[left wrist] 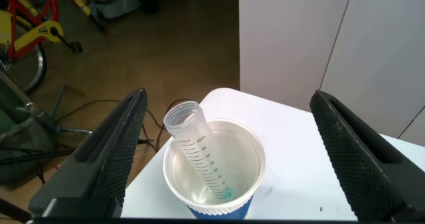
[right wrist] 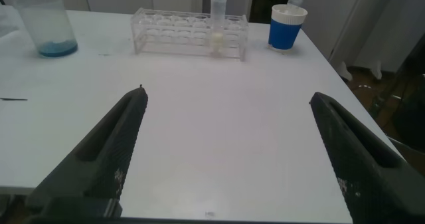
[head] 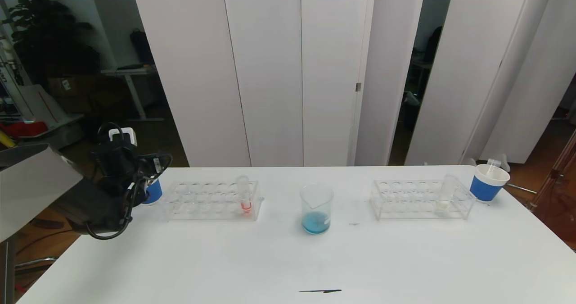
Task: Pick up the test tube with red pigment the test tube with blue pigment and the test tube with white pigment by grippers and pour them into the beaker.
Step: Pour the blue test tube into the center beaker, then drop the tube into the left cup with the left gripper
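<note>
The open left gripper hung over the blue paper cup; the red-tipped clear test tube stood upright to its right, nearer than to the open right gripper.

Left arm in shot: the bulky matte-black left gripper wears glossy black cables looping around its body, a small light-grey box capping it, and a little white label on the wiring. Up close, long tapered black fingers carry a fine dimpled grip texture. The right gripper's fingers match, black and dimpled inside.
</note>
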You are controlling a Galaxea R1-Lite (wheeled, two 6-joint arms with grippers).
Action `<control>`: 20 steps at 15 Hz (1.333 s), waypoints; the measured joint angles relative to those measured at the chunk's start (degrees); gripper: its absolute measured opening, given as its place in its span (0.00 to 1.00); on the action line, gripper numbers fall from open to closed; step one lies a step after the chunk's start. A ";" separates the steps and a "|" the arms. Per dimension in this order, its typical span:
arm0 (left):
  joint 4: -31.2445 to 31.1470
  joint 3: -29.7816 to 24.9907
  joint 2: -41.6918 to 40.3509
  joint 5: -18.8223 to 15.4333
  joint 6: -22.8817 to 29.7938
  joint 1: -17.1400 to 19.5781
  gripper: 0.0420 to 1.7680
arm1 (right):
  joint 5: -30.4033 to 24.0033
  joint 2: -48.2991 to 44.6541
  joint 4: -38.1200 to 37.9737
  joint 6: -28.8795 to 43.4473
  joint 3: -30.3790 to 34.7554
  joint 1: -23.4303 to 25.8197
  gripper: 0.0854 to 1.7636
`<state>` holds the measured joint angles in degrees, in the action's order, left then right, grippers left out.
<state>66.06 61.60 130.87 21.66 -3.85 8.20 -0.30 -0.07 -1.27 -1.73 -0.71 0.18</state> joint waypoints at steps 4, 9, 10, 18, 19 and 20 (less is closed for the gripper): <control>-5.29 -2.06 -7.13 -2.71 -0.11 -1.04 0.99 | 0.00 0.00 0.00 0.00 0.00 0.00 0.99; -14.32 -7.74 -21.20 -8.16 -0.66 -1.68 0.99 | 0.00 0.00 -0.02 0.00 0.00 0.00 0.99; -17.41 -9.09 -25.05 -9.65 -0.72 -1.76 0.99 | 0.00 0.00 -0.02 0.00 0.00 0.00 0.99; -34.87 -23.37 -60.92 -18.25 -3.64 -1.79 0.99 | 0.00 0.00 -0.02 0.00 0.00 0.00 0.99; -36.41 -25.93 -65.68 -18.38 -4.61 -1.87 0.99 | 0.00 0.00 -0.02 0.00 0.00 0.00 0.99; -37.78 -28.31 -69.95 -18.36 -5.21 -2.17 0.99 | 0.00 0.00 -0.02 0.00 0.00 0.00 0.99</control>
<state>28.28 33.29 60.92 3.30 -9.06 6.03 -0.30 -0.07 -1.29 -1.73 -0.71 0.18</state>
